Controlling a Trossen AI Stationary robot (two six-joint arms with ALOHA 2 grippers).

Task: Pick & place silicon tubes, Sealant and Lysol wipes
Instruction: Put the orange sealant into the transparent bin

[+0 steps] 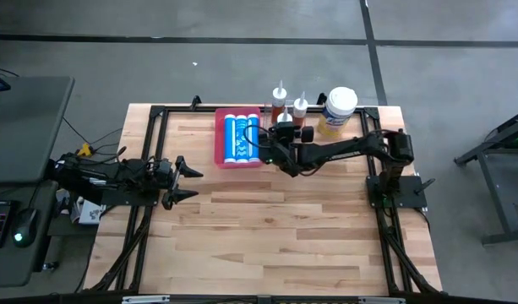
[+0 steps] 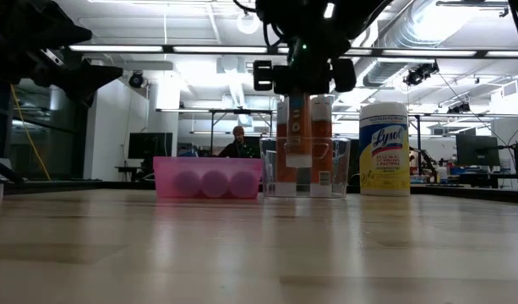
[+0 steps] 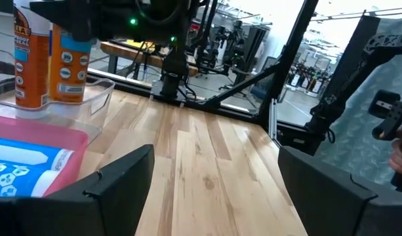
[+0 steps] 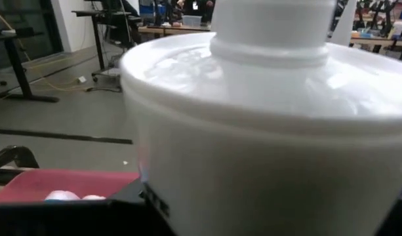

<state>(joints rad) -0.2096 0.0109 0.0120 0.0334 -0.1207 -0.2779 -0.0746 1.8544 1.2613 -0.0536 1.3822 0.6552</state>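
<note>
My right gripper point(image 1: 281, 139) point(image 2: 299, 83) reaches from the table's right to the clear container point(image 2: 336, 167) at the far middle. It is at the top of an orange caulk cartridge point(image 2: 293, 139), whose white shoulder point(image 4: 266, 98) fills the right wrist view. More cartridges point(image 1: 300, 106) stand upright in the container. The Lysol wipes point(image 1: 339, 108) point(image 2: 384, 148) stand upright on the table just right of it. A pink tray point(image 1: 220, 139) left of it holds blue tubes point(image 1: 240, 138). My left gripper point(image 1: 189, 179) point(image 3: 214, 190) is open and empty at the left. My right gripper has the cartridge's upper body, just below the white shoulder point(image 4: 187, 151), between its two fingers. The fingers come about level from the table's right. The cartridge stands upright inside the clear container; I cannot tell whether its base rests there.
A black frame point(image 1: 161, 114) runs along the table's edges. The wooden top point(image 1: 275, 219) stretches bare toward the near edge. A desk with a keyboard and mouse point(image 1: 22, 228) stands left of the table. A person point(image 2: 237, 143) sits far behind in the room.
</note>
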